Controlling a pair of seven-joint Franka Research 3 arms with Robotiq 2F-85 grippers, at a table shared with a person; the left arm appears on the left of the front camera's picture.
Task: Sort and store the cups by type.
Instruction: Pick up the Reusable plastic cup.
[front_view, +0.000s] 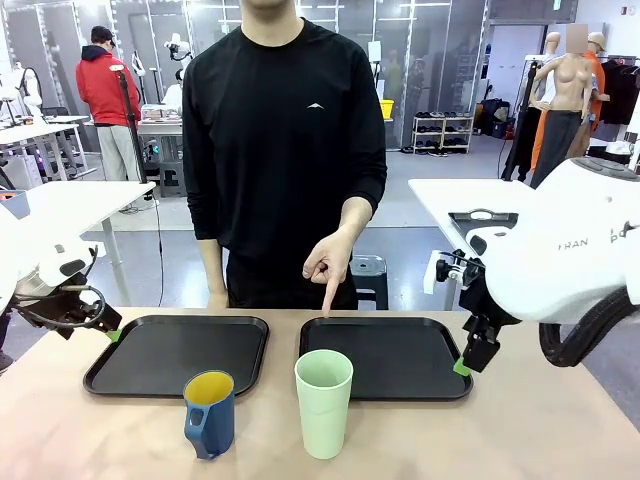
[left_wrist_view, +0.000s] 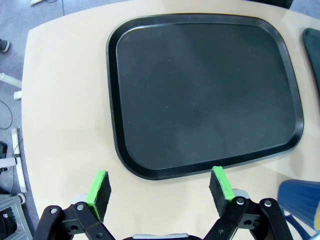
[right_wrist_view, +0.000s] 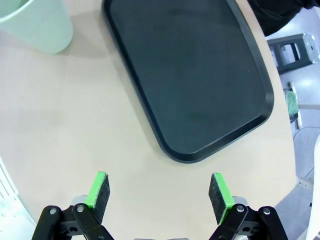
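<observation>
Hand (front_view: 328, 262) pointing at right tray (front_view: 400, 360), left gripper (left_wrist_view: 159, 185), right gripper (right_wrist_view: 159, 187), both spread

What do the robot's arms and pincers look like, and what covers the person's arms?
The left arm and right arm have smooth white shells; the right one bears grey lettering, with a thick black cable beneath. The left pincer and right pincer are black, each tipped by two bright green pads. The person wears long black sleeves.

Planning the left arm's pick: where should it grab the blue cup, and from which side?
Probably the rim, from above: the blue cup stands upright, mouth open, handle toward the robot. One of the fingers inside, one outside, on the wall clear of the handle.
</observation>
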